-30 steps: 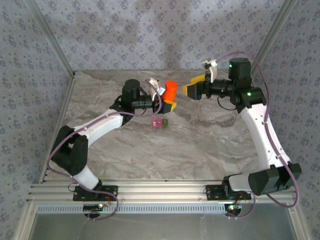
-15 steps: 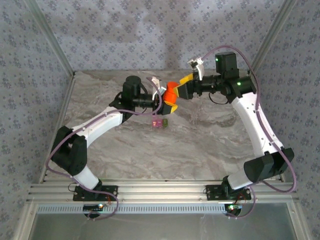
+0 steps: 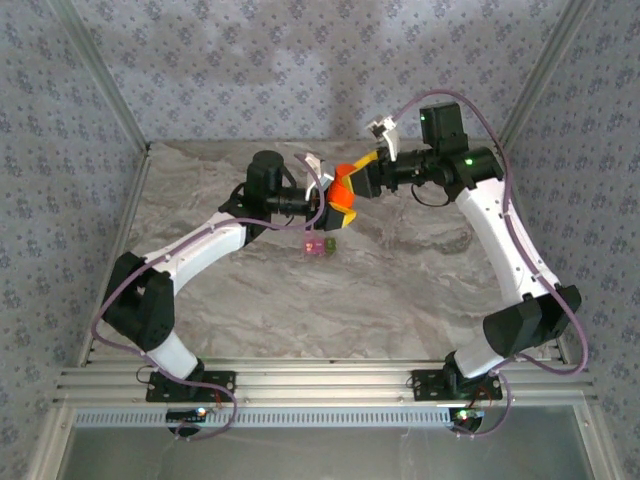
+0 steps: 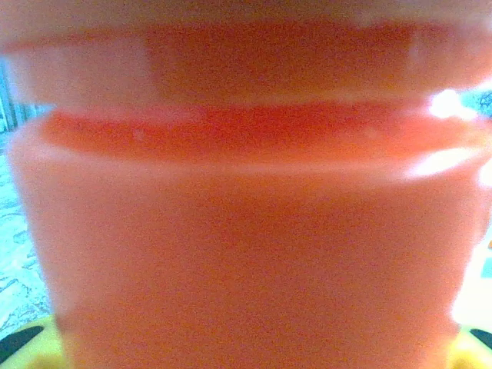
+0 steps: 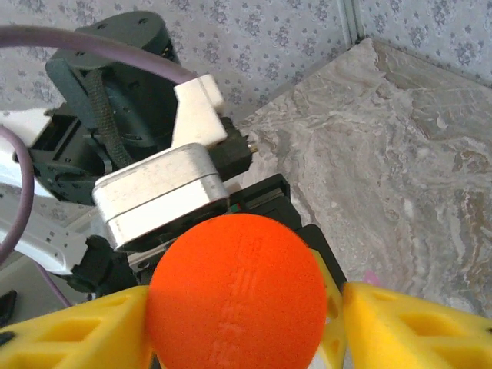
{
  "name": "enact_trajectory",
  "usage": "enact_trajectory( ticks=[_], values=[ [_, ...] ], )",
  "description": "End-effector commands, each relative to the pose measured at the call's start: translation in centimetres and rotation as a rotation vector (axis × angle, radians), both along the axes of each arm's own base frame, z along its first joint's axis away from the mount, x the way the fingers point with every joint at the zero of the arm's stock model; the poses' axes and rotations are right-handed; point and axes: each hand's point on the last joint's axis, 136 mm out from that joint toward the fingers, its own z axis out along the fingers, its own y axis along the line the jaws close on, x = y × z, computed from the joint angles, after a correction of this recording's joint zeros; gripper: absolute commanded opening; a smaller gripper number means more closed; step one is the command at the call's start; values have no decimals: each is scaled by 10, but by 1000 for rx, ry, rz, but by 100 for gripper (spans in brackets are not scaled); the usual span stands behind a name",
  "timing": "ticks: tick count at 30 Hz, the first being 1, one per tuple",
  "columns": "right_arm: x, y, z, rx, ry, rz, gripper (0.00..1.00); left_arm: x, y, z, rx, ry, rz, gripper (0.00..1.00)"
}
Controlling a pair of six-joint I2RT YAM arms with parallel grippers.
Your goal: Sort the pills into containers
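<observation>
The orange cylindrical plastic bottle (image 4: 246,231) is clamped by the outstretched left pincer (image 3: 337,200). Its round cap (image 5: 234,292) is flanked by the right pincer (image 3: 352,180), grip indeterminable. Bare worktop (image 3: 400,290) is seen nearward.

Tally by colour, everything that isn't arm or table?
orange bottle: 1
pink compartment: 1
green compartment: 1
Total: 3

Translucent plastic containers (image 3: 318,245), glossy orange bottle (image 4: 254,231), matt cap (image 5: 234,292), marble-look table (image 3: 400,270).
</observation>
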Motion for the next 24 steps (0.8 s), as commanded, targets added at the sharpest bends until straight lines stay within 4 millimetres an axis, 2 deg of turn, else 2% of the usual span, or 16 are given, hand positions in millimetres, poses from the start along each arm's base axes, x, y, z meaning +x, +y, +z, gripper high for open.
enact_trajectory(
  ticks=[1, 4, 8, 12, 17, 20, 24],
  values=[
    [1, 0, 4, -9, -8, -15, 51, -5, -3, 18, -34, -62, -31, 0],
    [5, 2, -5, -30, 17, -59, 48, 3, -4, 19, -31, -73, 18, 0],
    [12, 10, -34, -107, 73, -163, 45, 18, -2, 20, -45, -112, 130, 0],
    [21, 21, -57, -110, 138, -280, 45, 29, -3, 24, -92, -134, 223, 0],
    [27, 32, -59, -43, 119, -322, 47, 34, -4, 27, -136, -142, 277, 0],
    [24, 33, -55, -41, 114, -296, 54, 34, -5, 24, -130, -137, 275, 0],
    [14, 21, -41, -31, 76, -240, 78, 35, -3, 20, -117, -134, 285, 0]
  ],
)
